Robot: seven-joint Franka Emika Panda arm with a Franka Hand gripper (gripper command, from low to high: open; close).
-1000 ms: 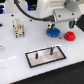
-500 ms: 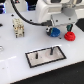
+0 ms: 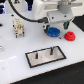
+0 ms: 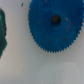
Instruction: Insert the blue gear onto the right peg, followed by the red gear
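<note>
The blue gear point(image 3: 53, 32) lies flat on the white table at the back right. It fills much of the wrist view point(image 4: 54, 25), with its dark centre hole showing. The smaller red gear point(image 3: 69, 35) lies just to its right in the exterior view. My gripper point(image 3: 55, 27) hangs directly above the blue gear, open and empty. One dark finger point(image 4: 2, 33) shows at the wrist view's edge, beside the gear. The white black-bordered plate point(image 3: 59, 56) lies nearer the front. Its taller right peg point(image 3: 50, 51) stands upright, with a shorter stub point(image 3: 37, 55) to its left.
A white and tan fixture point(image 3: 18, 28) stands at the exterior view's left. A black cable arcs above it toward the arm. The table's dark front edge point(image 3: 60, 75) runs below the plate.
The gripper has moved left over the blue gear, perhaps a little lower. Neither gear nor the plate has moved.
</note>
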